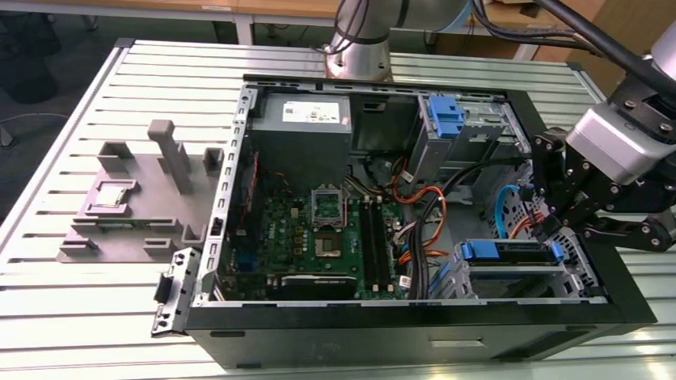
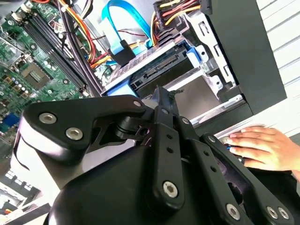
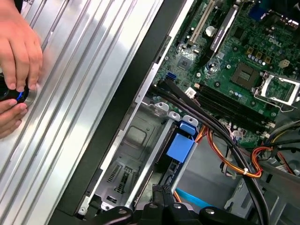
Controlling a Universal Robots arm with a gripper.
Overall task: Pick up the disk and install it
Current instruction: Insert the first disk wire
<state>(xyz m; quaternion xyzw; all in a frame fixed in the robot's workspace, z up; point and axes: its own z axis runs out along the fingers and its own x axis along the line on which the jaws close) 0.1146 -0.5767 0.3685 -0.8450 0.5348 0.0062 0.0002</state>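
The disk (image 1: 514, 253) lies in the grey drive cage at the near right corner of the open computer case, in the exterior view. Its blue carrier (image 3: 180, 145) frames it, and its connector end (image 2: 157, 72) faces the cables. My gripper (image 1: 545, 231) hangs just above that cage, and its black fingers are together with nothing between them. In both wrist views the gripper (image 2: 161, 93) (image 3: 161, 190) tip points down at the disk's end, close to it; I cannot tell whether it touches.
A person's hand (image 2: 262, 147) (image 3: 18, 51) rests on a small black device on the slatted table beside the case. Orange and blue cables (image 1: 428, 214) run past the cage. A second blue tab (image 1: 445, 119) tops the far cage. A grey fixture block (image 1: 138, 206) stands at the exterior view's left.
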